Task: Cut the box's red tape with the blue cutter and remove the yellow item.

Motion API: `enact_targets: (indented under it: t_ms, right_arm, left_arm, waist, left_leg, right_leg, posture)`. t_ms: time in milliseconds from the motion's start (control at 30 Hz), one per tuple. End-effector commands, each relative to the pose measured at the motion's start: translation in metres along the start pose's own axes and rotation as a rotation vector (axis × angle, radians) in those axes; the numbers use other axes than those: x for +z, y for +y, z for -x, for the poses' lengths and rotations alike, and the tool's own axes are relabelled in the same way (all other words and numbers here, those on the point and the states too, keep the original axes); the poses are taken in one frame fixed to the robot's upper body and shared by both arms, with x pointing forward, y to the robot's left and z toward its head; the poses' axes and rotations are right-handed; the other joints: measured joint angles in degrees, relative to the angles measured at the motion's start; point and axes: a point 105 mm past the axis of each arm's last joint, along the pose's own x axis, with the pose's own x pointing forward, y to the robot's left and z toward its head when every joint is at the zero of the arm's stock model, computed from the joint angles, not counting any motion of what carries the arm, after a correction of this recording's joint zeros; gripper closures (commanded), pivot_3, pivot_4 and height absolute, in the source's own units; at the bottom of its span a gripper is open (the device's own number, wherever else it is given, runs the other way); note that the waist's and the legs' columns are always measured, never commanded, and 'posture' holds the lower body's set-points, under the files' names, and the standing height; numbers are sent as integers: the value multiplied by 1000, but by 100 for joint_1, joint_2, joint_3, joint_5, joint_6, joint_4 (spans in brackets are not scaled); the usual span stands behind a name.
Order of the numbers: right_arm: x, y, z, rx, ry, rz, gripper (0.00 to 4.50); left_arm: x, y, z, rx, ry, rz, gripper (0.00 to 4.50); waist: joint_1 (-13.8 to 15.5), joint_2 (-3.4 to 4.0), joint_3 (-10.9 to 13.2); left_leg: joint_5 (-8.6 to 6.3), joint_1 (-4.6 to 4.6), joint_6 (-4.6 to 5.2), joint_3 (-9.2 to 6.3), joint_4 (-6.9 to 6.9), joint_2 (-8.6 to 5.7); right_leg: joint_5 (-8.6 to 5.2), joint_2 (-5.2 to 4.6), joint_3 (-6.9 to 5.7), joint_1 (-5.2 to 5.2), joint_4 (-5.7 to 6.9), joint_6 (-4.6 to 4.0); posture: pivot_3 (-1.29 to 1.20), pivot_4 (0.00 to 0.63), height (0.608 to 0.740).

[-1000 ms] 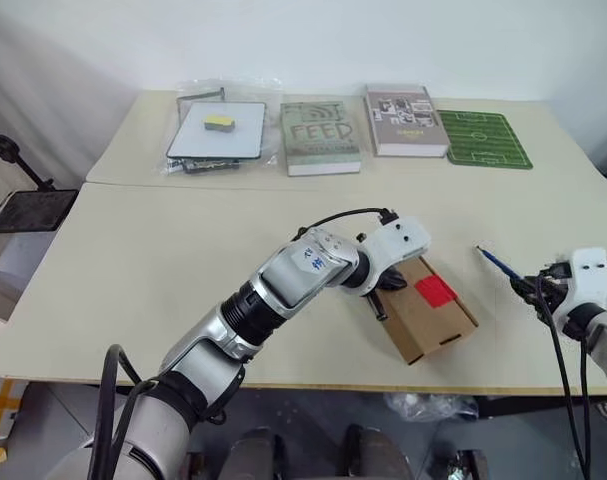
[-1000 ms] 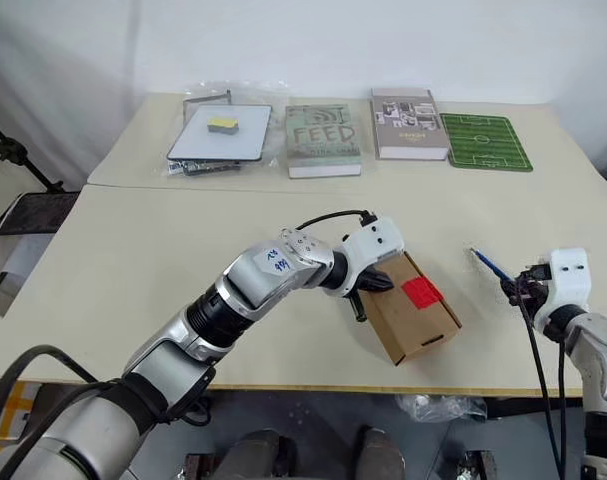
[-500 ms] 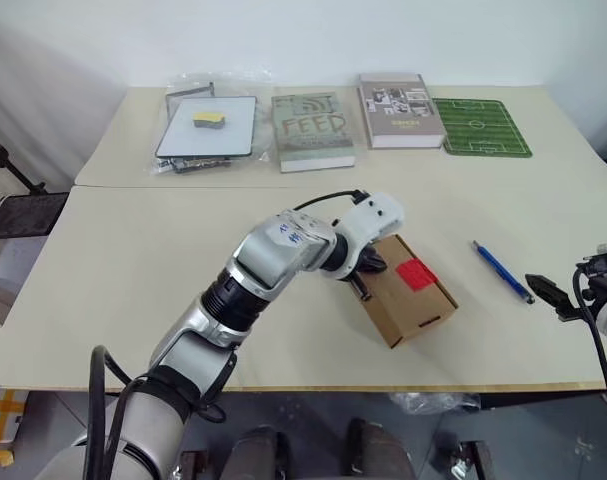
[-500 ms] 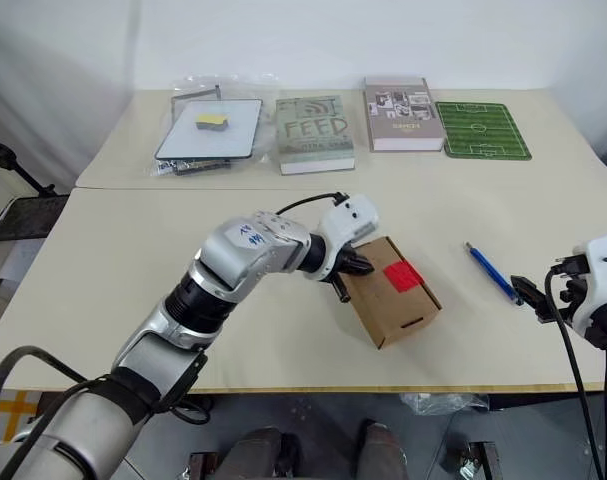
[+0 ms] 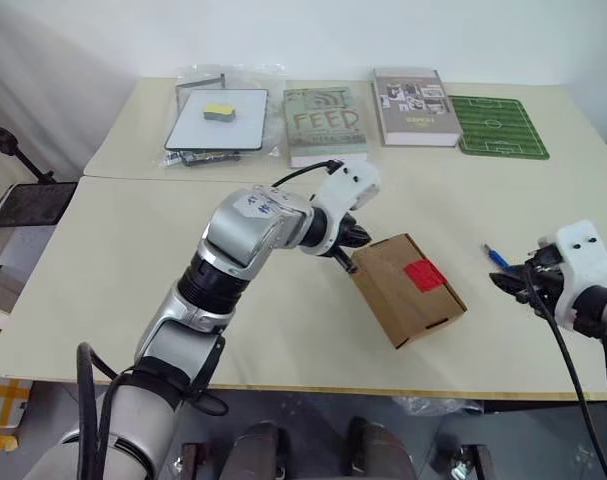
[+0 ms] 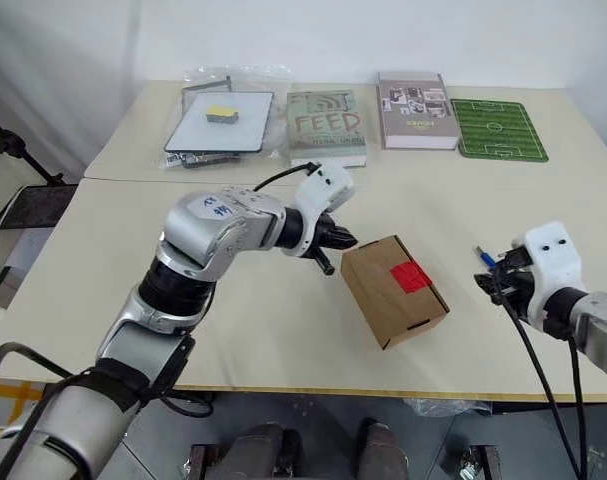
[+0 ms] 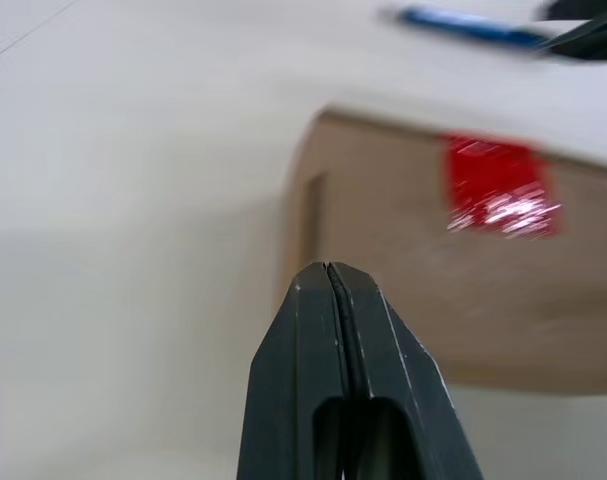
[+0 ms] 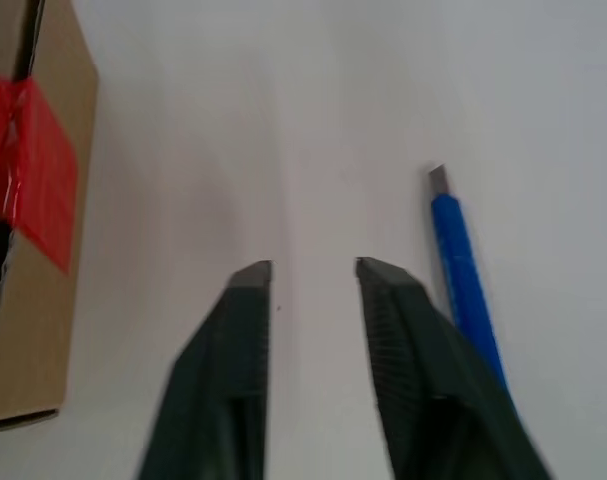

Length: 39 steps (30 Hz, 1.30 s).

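Left eye view, our entries, largest first. Table (image 5: 103, 280): cream top, books along the 12 o'clock edge. Box (image 5: 408, 290): flat on the table, sealed, red tape (image 5: 424, 275) intact on its top. Left gripper (image 5: 348, 250): fingers pressed together, empty; a second ago it rested against the box, now we see it lifted just off the 10 o'clock corner. Right gripper (image 8: 308, 275): a second ago it pinched the blue cutter (image 8: 463, 275); now the fingers stand slightly apart, empty, and the cutter lies on the table at the box's 3 o'clock. We judge the cutter dropped; regrasping precedes any cut. Yellow item: on the whiteboard.
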Motion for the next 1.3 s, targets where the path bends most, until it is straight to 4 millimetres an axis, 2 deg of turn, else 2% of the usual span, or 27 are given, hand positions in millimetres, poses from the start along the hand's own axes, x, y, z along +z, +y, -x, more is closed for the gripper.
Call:
enact_targets:
  t_ms: [33, 133, 233, 333, 433, 667, 800, 933, 1033, 1233, 1300]
  right_arm:
    - [13, -1, -5, -18, -38, 41, 4458]
    - [14, 6, -23, 21, -27, 68, 4458]
    - [14, 17, -37, 83, -17, 75, 4458]
    - [12, 41, -48, 209, 32, 109, 4458]
    - [11, 60, -56, 302, 86, 127, 4458]
    - [17, 79, -52, 376, 125, 159, 4458]
    - [18, 74, -57, 327, 117, 155, 4458]
    - [20, 61, -61, 257, 108, 166, 4458]
    - [29, 48, -59, 191, 80, 170, 4458]
    - [48, 18, -38, 57, 11, 167, 4458]
    - [53, 22, -24, 106, -3, 158, 4064]
  left_arm:
    - [-15, 8, 4, 38, 42, 24, 4500]
    - [-39, 3, 11, 4, 128, 58, 4500]
    - [-50, -7, 9, -39, 159, 81, 4500]
    - [-46, -17, -6, -61, 90, 110, 4500]
    - [-40, -14, -21, -22, 35, 123, 4500]
    - [-26, -5, -30, 31, -26, 143, 4500]
    - [-24, -3, -30, 32, -25, 136, 4500]
    - [-26, -1, -26, 35, -10, 121, 4500]
    - [-27, 7, -23, 60, -20, 121, 4500]
    - [-23, 23, -1, 90, -74, 126, 4500]
    - [-14, 20, 12, 24, -136, 127, 4500]
  waist:
    - [-9, -4, 5]
    - [-39, -11, 11]
    - [-15, -13, 13]
    - [25, -14, 14]
    - [27, -19, 17]
    - [-1, -20, 17]
    - [8, -20, 17]
    - [3, -20, 17]
    - [-15, -20, 17]
    - [-12, -20, 17]
    - [-13, -19, 18]
  left_leg:
    - [1, 1, -1, 0, 0, 0]
    - [3, 1, -6, -1, 0, 2]
    - [4, -1, -7, -6, 0, 2]
    - [4, -3, -8, -5, 2, 0]
    - [5, -8, -8, -9, 6, -2]
    - [7, -6, -11, -9, 4, -19]
    - [7, -7, -11, -10, 4, -27]
    - [7, -7, -11, -9, 5, -29]
    - [7, -6, -11, -9, 4, -29]
    - [7, -7, -12, -9, 5, -29]
    - [7, -7, -12, -10, 4, -28]
  right_leg:
    - [0, 1, 1, 0, 2, 0]
    - [0, 5, 0, 0, 2, 0]
    - [-1, 5, -1, -1, 3, 1]
    - [-1, 4, 1, 0, 2, 2]
    - [-1, 5, -2, 0, 1, 2]
    - [-1, 10, -5, -1, 3, 2]
    - [-1, 7, -4, 0, 3, 2]
    - [-1, 5, -4, 0, 4, 2]
    - [-1, 6, -4, -1, 5, 2]
    - [-1, 6, -4, -1, 6, 2]
    - [-1, 6, -4, -1, 6, 2]
  posture:
    - [0, 150, 740]
    - [0, 150, 740]
    - [0, 150, 740]
    - [0, 150, 740]
    - [0, 150, 740]
    - [0, 150, 740]
    - [0, 150, 740]
    - [0, 150, 740]
    - [0, 150, 740]
    - [0, 150, 740]
    - [0, 150, 740]
